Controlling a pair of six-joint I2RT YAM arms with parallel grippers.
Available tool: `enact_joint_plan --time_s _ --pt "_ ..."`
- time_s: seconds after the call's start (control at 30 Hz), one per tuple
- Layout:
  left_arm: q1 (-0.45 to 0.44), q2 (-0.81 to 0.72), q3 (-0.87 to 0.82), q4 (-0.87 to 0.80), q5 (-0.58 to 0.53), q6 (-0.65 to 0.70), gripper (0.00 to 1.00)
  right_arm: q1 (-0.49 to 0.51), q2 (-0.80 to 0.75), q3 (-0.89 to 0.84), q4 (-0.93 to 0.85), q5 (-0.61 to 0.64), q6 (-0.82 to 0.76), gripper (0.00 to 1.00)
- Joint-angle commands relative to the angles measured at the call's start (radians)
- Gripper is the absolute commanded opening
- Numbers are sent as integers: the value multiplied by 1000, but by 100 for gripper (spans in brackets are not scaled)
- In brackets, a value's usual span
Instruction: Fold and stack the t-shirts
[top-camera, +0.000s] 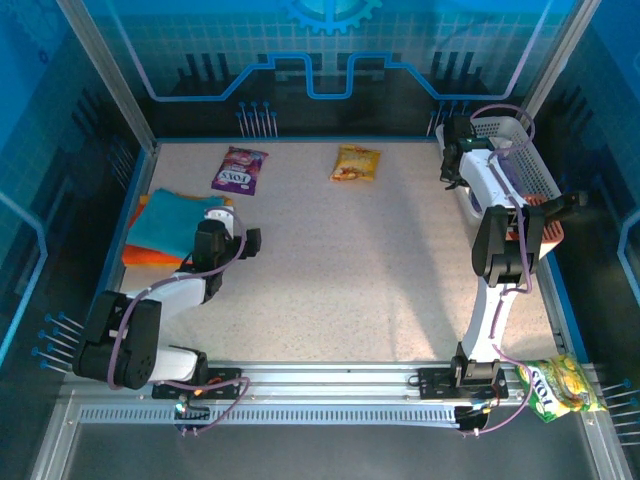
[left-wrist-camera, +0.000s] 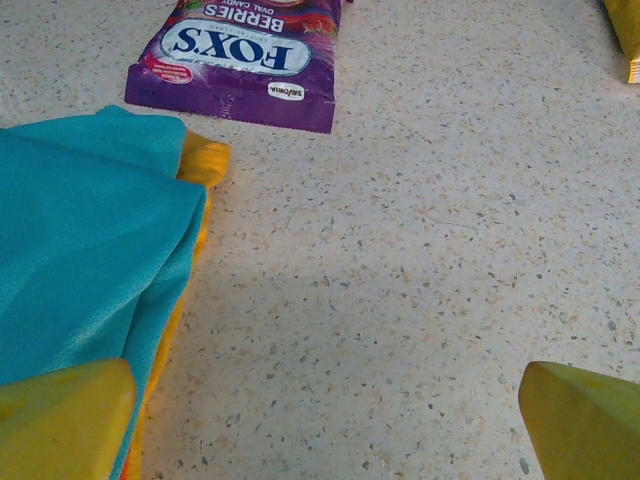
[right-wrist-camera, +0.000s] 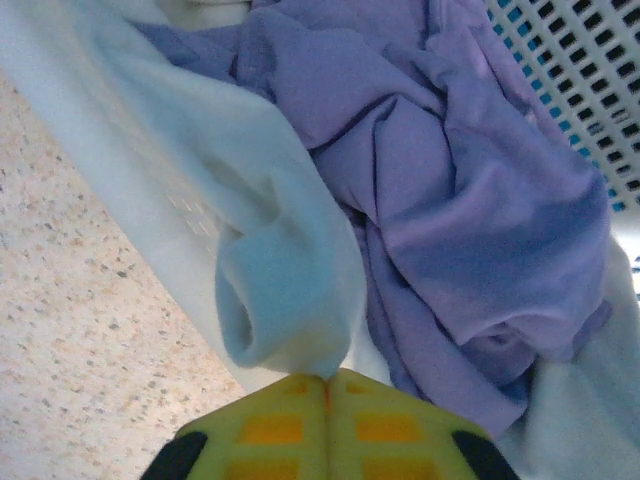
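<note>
Top view, desk (top-camera: 380, 270): pale speckled surface, with both arm bases at its near edge.
Top view, teal shirt (top-camera: 172, 222): folded and lying on the orange shirt (top-camera: 143, 257) at the desk's left edge. An orange margin shows along the near side.
Top view, left pincer (top-camera: 247, 240): low over the desk, just beside the right edge of the stack. Its spread cannot be told from here.
Top view, packets: the purple packet (top-camera: 240, 170) and the yellow packet (top-camera: 357, 163) lie flat near the far edge, well apart from each other.
Top view, basket (top-camera: 530, 150): white mesh, in the far right corner. The right arm reaches to its left rim, with the right pincer (top-camera: 452, 170) at that rim.
Left wrist, left pincer (left-wrist-camera: 320, 425): yellow fingertips (left-wrist-camera: 62, 418) sit in the bottom corners, wide apart, with bare desk between them.
Left wrist, teal shirt (left-wrist-camera: 90, 260): fills the left side, with the orange shirt's corner (left-wrist-camera: 205, 160) poking out beyond it. The left fingertip overlaps the teal cloth in the picture, but contact cannot be told.
Left wrist, purple packet (left-wrist-camera: 245, 55): beyond the stack and apart from it, its print upside down.
Right wrist, right pincer (right-wrist-camera: 327, 392): fingers together, clamped on a fold of the white shirt (right-wrist-camera: 285, 290).
Right wrist, white shirt: runs diagonally between bare desk on the left and crumpled lilac cloth (right-wrist-camera: 470, 200) on the right, touching the lilac cloth.
Right wrist, basket (right-wrist-camera: 585, 60): mesh wall at top right, behind the lilac cloth.
</note>
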Motion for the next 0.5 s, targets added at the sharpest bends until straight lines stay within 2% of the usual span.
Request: enact_joint_plan --time_s 0.0,0.13,0.47 --pt "-9 11 30 -5 -16 20 99 -17 -53 -24 46 4 16 0" --pt "-11 11 30 -5 -18 22 99 -19 -124 -68 111 -5 35 0" --pt "-12 11 30 -4 -24 23 99 -8 -295 -76 252 112 -58 0"
